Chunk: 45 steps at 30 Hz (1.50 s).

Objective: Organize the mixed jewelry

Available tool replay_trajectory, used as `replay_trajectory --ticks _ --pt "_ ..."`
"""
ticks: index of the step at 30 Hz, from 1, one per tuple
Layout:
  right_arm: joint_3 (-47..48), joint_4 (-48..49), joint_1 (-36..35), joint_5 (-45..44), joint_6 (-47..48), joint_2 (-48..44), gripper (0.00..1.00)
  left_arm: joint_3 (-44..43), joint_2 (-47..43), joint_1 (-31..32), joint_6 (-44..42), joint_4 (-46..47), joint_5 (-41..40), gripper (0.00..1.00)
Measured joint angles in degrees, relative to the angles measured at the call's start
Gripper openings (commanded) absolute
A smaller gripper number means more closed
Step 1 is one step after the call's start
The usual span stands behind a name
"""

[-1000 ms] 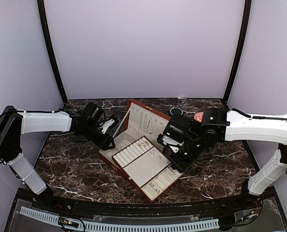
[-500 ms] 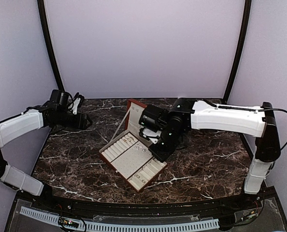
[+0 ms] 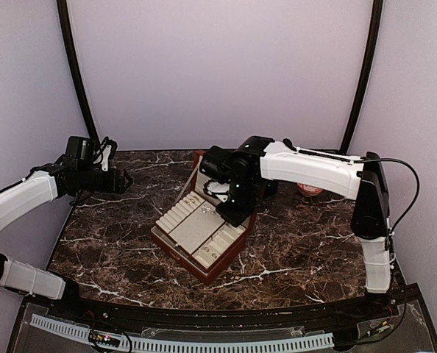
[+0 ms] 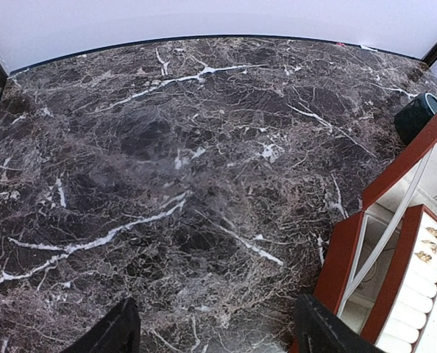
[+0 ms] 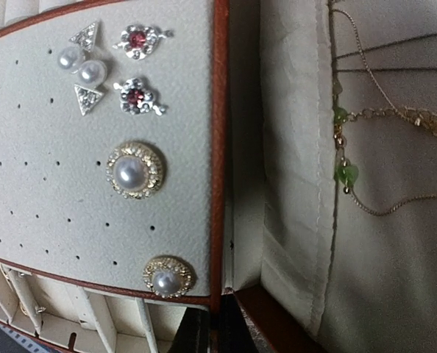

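Over the wooden box (image 3: 196, 261), the right gripper (image 5: 212, 332) hangs pinched shut, holding the edge of the jewelry tray. The earrings (image 5: 134, 170) sit on the cream pad (image 5: 42, 184). The chains (image 5: 395, 114) lie in the lid (image 5: 395, 287). The left gripper (image 4: 215, 334) is wide open, off to the side over the table (image 4: 167, 147). Sorting looks nearly done. Next probably comes lowering the tray into the box and letting it go.

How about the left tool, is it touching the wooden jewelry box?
Apart. The top view shows bare marble tabletop between the open left tool and the wooden jewelry box; the left wrist view shows the same gap.
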State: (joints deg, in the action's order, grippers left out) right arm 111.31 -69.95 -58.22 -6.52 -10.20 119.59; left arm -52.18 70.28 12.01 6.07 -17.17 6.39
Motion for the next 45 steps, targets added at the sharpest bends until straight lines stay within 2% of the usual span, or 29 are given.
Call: replay_trajectory --ticks 7,27,41,42,45 --pt "3.9 -1.1 0.5 -1.3 1.5 3.5 0.00 0.0 -0.1 0.0 0.0 0.0 -0.3 0.74" --pt "5.0 -0.8 0.2 -2.5 2.3 7.1 0.00 0.1 -1.1 0.0 -0.1 0.0 -1.7 0.74" --pt "5.2 0.2 -0.2 0.3 2.3 7.8 0.00 0.1 -1.1 0.0 -0.4 0.0 -1.8 0.74" --pt "5.3 0.1 -0.2 0.3 2.2 7.9 0.03 0.1 -1.1 0.0 -0.3 0.0 -1.8 0.74" --pt "6.0 -0.4 -0.2 0.2 1.9 7.9 0.23 0.1 -1.1 0.0 -0.3 0.0 -1.8 0.75"
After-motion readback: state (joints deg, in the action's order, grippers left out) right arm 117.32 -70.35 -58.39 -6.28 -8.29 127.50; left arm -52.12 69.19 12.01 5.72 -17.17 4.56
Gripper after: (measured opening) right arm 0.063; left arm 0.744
